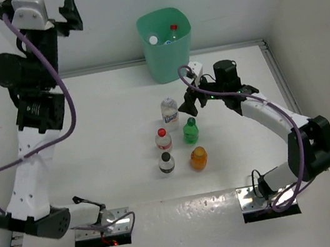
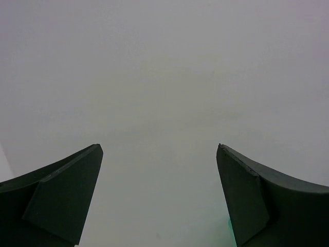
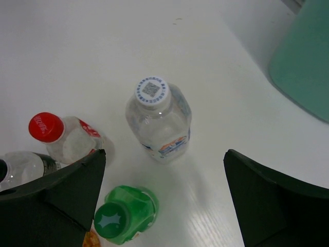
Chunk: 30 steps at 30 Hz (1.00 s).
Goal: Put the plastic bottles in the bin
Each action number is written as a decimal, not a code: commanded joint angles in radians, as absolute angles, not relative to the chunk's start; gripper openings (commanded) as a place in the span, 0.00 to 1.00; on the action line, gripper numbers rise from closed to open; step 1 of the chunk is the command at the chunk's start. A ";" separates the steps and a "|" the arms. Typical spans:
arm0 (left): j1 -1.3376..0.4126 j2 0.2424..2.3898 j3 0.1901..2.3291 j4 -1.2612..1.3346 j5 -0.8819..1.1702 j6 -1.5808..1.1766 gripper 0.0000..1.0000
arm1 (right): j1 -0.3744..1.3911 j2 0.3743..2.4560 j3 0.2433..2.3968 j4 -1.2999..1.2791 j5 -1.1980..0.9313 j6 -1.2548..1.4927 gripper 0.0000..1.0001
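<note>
- Five items stand on the table [image 1: 92, 142]: black-capped bottle [image 1: 166, 162] and orange bottle [image 1: 199, 158] nearest, red-capped bottle [image 1: 163, 139] and green bottle [image 1: 190, 130] behind them, white-capped bottle [image 1: 170, 112] farthest.
- Right gripper [image 1: 196, 100]: spread wide, empty, hovering just beside the white-capped and green bottles.
- Bin [image 1: 169, 59]: at the far table edge, two further bottles [image 1: 173, 29] visible inside, possibly others hidden.
- Left gripper [image 1: 69, 18]: raised far left, spread wide, holding nothing.
</note>
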<state>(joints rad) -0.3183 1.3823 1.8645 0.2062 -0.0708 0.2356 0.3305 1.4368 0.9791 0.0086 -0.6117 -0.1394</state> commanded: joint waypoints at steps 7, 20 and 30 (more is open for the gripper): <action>-0.233 1.295 1.568 0.065 -0.038 0.072 1.00 | 0.382 1.525 1.086 0.113 -0.746 -0.143 0.95; -0.163 1.302 1.509 0.065 0.001 -0.031 1.00 | 0.422 1.652 1.097 0.276 -0.727 -0.075 0.65; -0.133 1.302 1.480 0.055 0.020 -0.040 1.00 | 0.433 1.698 1.117 0.342 -0.684 -0.095 0.39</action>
